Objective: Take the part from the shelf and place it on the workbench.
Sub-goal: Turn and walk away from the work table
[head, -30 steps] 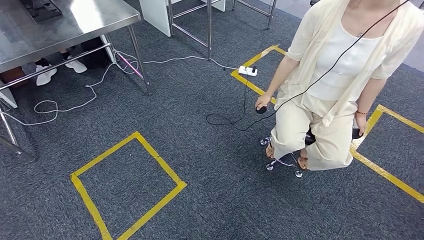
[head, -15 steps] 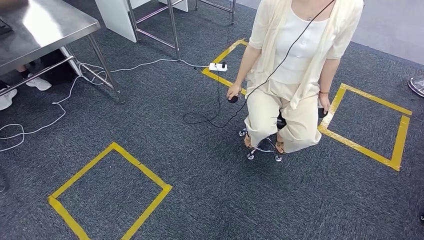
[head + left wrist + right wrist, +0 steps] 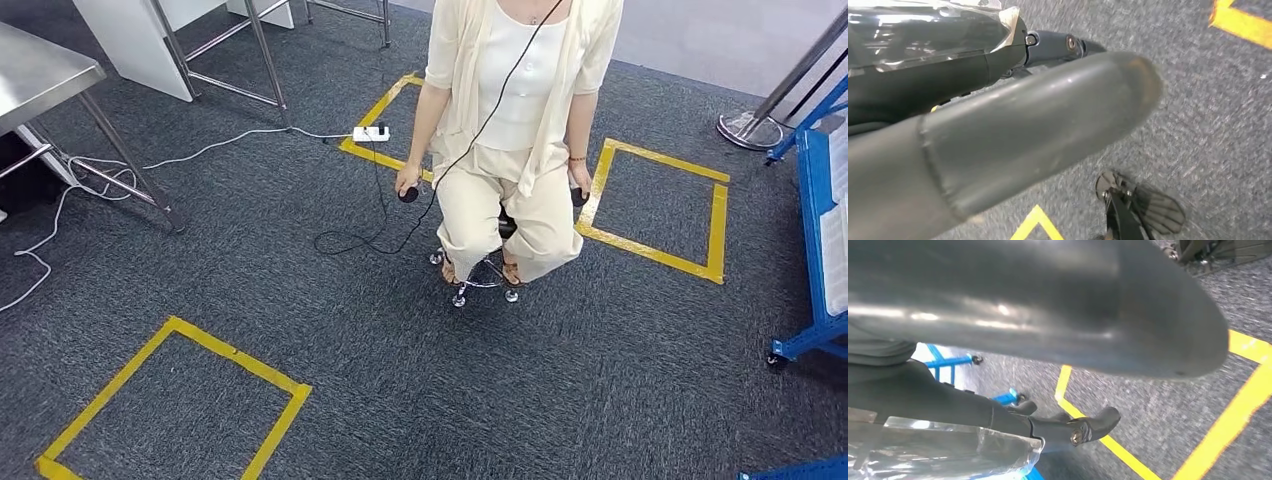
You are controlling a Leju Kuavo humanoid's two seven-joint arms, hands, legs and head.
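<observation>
Part location we cannot tell; we judge it waits on the blue shelf (image 3: pixel 815 240) at the robot's right; its weight, stiffness and best hold cannot be judged yet; the left robot hand (image 3: pixel 1048 125) and right robot hand (image 3: pixel 1048 315) hang low over the carpet, thumbs forward; both are open.

A person (image 3: pixel 510 120) is sitting on a wheeled stool (image 3: pixel 485 280) at centre, between a counter (image 3: pixel 40 75) standing at far left and a shelf cart (image 3: pixel 825 230) standing at far right. A power strip (image 3: pixel 370 133) is lying just left of the person, behind a floor cable (image 3: pixel 350 240).
</observation>
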